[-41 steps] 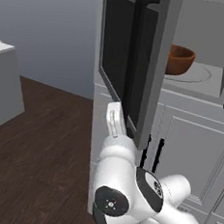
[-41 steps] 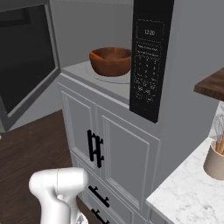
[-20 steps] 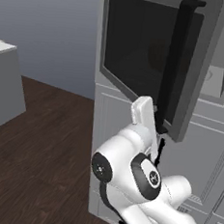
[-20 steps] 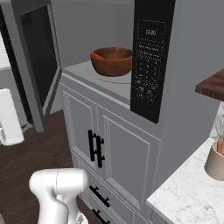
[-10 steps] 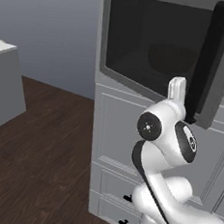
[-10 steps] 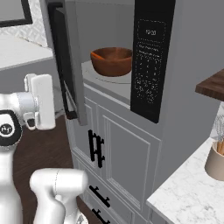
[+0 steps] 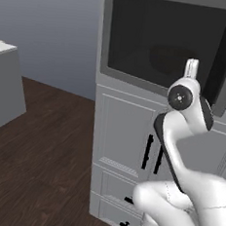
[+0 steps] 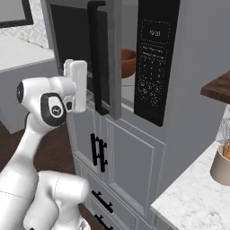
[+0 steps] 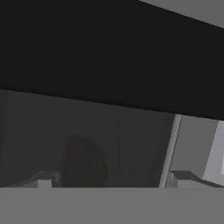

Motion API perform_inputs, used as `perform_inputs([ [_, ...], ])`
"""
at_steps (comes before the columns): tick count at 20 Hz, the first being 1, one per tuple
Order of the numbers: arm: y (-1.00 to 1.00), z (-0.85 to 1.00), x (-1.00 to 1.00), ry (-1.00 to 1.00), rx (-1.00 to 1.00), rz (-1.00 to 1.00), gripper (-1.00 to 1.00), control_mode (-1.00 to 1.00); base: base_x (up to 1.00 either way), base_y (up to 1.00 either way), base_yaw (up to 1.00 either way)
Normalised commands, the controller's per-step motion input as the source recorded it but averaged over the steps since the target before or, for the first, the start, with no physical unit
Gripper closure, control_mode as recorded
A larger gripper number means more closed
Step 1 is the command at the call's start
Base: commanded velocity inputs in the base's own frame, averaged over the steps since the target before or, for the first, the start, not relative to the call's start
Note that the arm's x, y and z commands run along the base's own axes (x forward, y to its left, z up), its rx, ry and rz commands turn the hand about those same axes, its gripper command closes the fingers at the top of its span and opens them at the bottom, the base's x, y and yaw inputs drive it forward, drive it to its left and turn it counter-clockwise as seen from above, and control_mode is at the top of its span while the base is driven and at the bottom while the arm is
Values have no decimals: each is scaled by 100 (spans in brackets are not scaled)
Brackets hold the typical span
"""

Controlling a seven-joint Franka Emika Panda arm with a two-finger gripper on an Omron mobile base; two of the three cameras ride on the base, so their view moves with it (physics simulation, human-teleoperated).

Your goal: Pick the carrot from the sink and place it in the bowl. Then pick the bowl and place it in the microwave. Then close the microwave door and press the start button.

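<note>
The microwave door, a dark glass panel with a black bar handle, stands almost shut against the microwave. Only a narrow gap is left beside the black control strip. Through that gap shows part of the reddish-brown bowl inside the cavity. My gripper is pressed up to the door's outer face, just left of the handle. It appears as a white hand in front of the door glass. In the hand view the gripper is open with nothing between its fingertips, close to the dark glass. The carrot and the sink are out of view.
Grey cabinet doors with black handles sit below the microwave. A marble counter with a utensil holder lies at the right. Dark wooden floor and a grey island are at the left.
The microwave door has swung from wide open to nearly shut. My arm has swept right with it, the hand staying against its outer face. The bowl is now mostly covered by the door.
</note>
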Motion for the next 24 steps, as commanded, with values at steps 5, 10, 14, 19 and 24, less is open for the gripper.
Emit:
perform_inputs([
  [5, -23, 5, 81, -5, 5, 9, -100, -100, 0, 0, 0],
  [10, -34, 2, 67, -10, 6, 8, -100, -100, 0, 0, 0],
  [14, -44, 0, 87, -5, 8, 7, -100, -100, 0, 0, 0],
  [19, -31, -2, 92, 1, 4, 5, -100, -100, 0, 0, 0],
  [24, 26, 13, -3, 4, 0, 0, -100, -100, 0, 0, 0],
])
